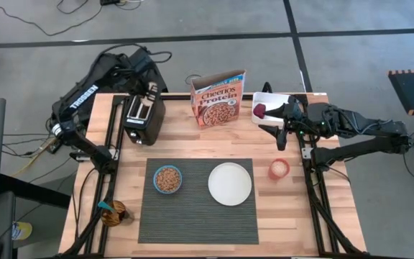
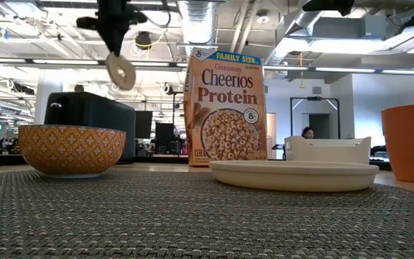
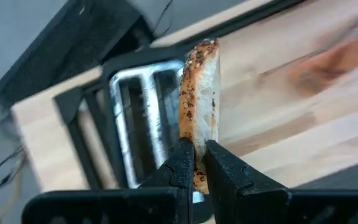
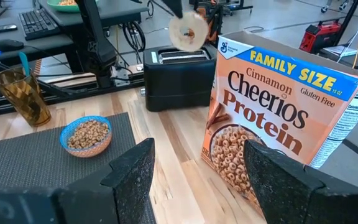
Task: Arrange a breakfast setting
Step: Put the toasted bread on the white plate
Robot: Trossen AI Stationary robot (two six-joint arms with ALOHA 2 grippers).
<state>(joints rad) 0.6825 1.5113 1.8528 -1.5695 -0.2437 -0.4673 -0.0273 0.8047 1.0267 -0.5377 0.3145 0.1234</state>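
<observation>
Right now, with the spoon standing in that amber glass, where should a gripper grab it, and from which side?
Take the spoon by its blue handle, the part above the rim of the amber glass, coming down from above. Its bowl end sits inside the glass, so only the handle is free. The left gripper is probably nearer but holds the bagel.

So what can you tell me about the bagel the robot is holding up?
The bagel is a sliced half, tan and toasted-looking, with dark seeds speckling its crust and a pale cut face. In the right wrist view it shows as a ring with a hole in the middle. The left gripper pinches its upper edge, holding it upright on edge in the air above the black toaster and its slots. Only the gripper's fingers touch it.
</observation>
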